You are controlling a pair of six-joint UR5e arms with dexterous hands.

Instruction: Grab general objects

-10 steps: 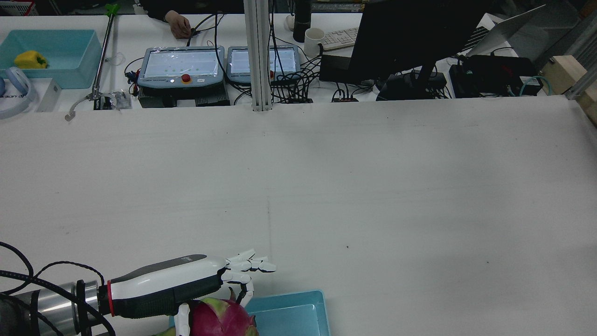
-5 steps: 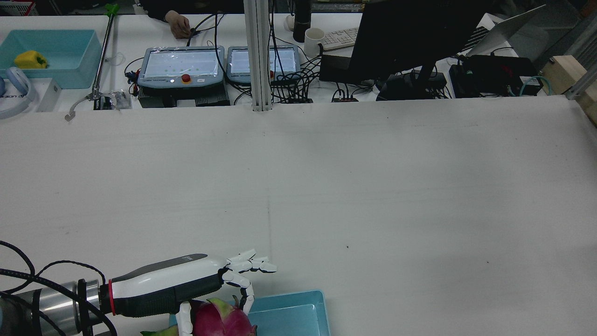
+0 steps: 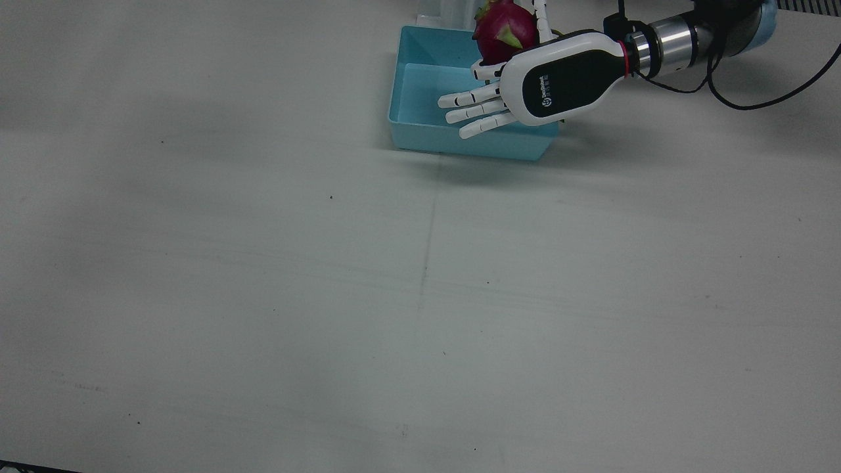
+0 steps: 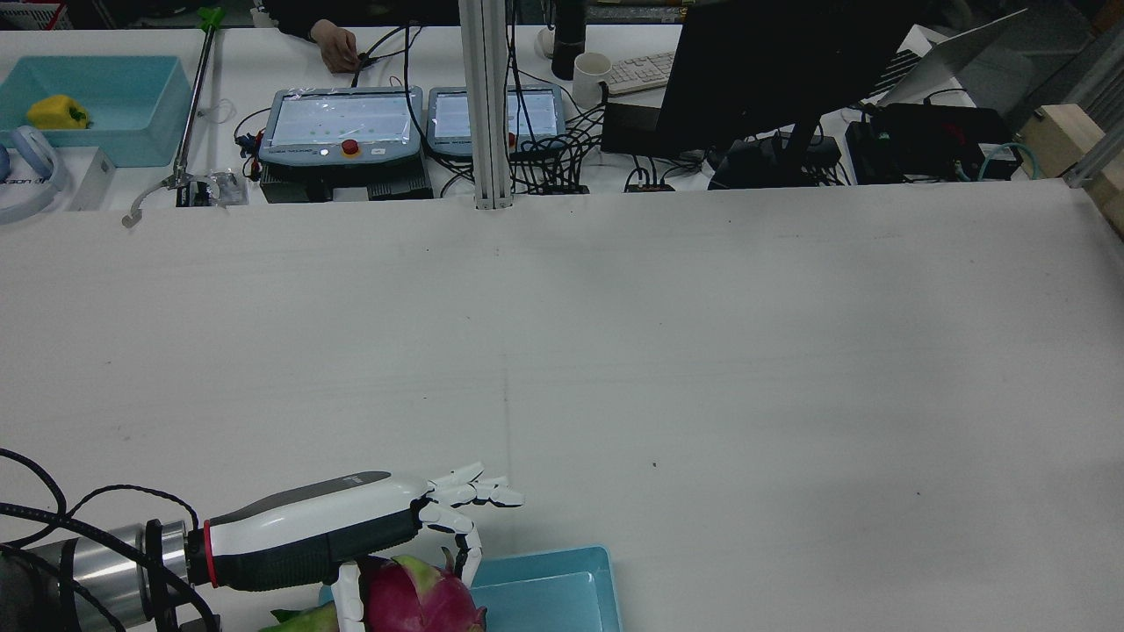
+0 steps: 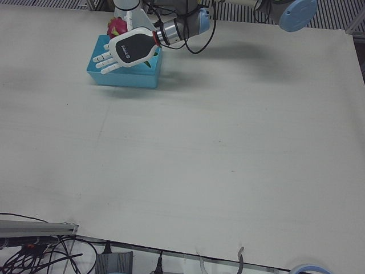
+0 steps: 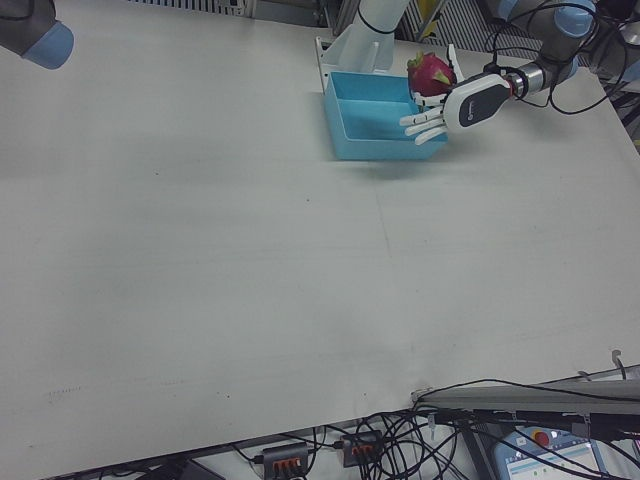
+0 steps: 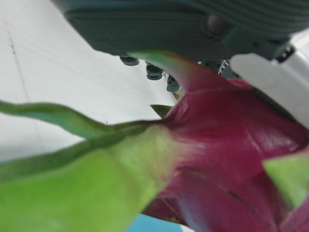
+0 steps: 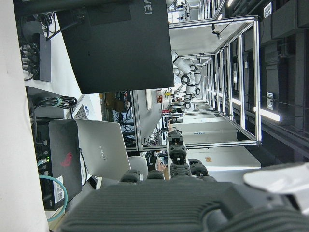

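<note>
Up close, the left hand (image 3: pixel 519 92) clamps a magenta, green-scaled dragon fruit (image 3: pixel 504 38); fingers (image 3: pixel 470 115) mostly outstretched.

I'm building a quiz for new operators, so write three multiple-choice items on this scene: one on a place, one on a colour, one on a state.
1. Where is the dragon fruit?
A. above the bin's end nearest the pedestals
B. mid-table
C. beside the monitor

2. What colour is the bin?
A. red
B. light blue
C. black

3. How is the left hand placed?
A. flat on the bare table
B. out of every view
C. at the fruit, several fingers stretched out over the bin

Answers: 1 A, the front view shows it at the bin's top edge. 2 B, its walls are light blue. 3 C, straight fingers overlie the bin while others touch the fruit.
</note>
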